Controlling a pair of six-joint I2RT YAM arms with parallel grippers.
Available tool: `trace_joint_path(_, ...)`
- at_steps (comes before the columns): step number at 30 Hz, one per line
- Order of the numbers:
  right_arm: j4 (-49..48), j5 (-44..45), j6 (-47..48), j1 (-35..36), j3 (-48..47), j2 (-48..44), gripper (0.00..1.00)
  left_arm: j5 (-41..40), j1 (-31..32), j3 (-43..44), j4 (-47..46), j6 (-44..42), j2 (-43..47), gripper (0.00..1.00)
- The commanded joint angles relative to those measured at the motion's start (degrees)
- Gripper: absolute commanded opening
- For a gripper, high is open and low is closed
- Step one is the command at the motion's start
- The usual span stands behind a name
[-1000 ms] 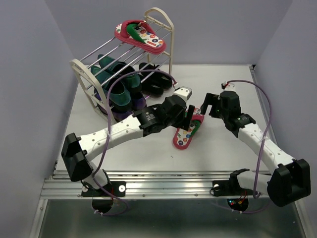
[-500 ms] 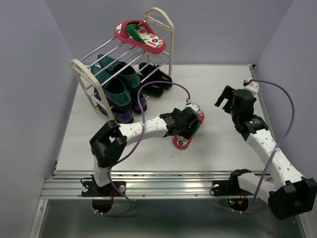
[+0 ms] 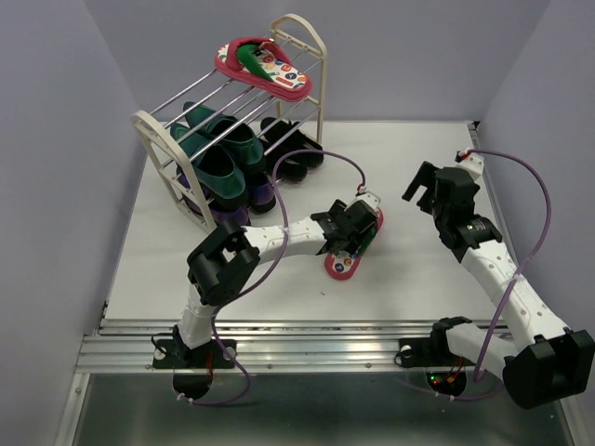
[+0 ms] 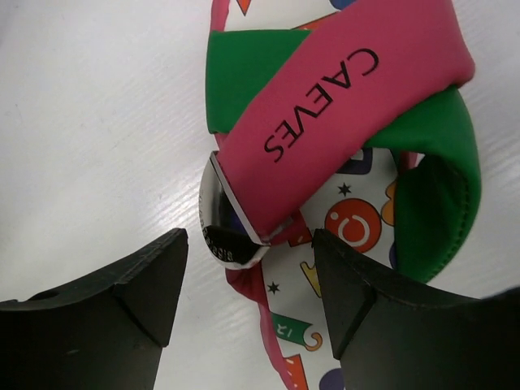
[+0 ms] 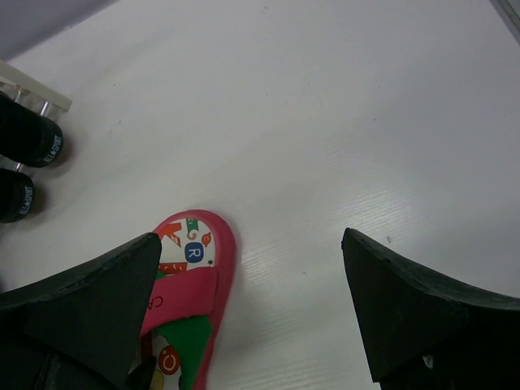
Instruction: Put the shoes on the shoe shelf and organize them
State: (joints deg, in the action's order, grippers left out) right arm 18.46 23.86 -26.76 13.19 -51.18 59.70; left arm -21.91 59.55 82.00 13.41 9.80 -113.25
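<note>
One red flip-flop with a colourful insole lies on the table right of the shoe shelf. Its mate lies on the shelf's top tier. My left gripper is open, low over the table flip-flop. In the left wrist view its fingers straddle the sole's edge below the pink and green strap, touching nothing. My right gripper is open and empty, up and right of the flip-flop, whose toe shows in the right wrist view. Green shoes, purple loafers and black shoes sit on the shelf.
The shelf stands at the back left, angled to the table. Purple cables loop over both arms. The black shoes' toes and a shelf foot show at the left of the right wrist view. Grey walls close in on three sides.
The left arm has folded back and its gripper has come down over the table flip-flop. The right arm has drawn back to the right, away from the flip-flop.
</note>
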Motion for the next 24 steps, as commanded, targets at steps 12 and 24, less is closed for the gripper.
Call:
trace_joint_path(12, -0.62, -1.18, -1.19, -0.01, -1.91, 1.12, 0.98, -3.4, -1.28, 8.0, -4.18, -2.86, -3.73, 0.58)
trace_joint_path(24, -0.7, -1.36, -1.1, -0.01, -1.73, 0.42, 0.98, -5.6, -1.45, 12.39, 2.76, -1.46, 0.92, 0.0)
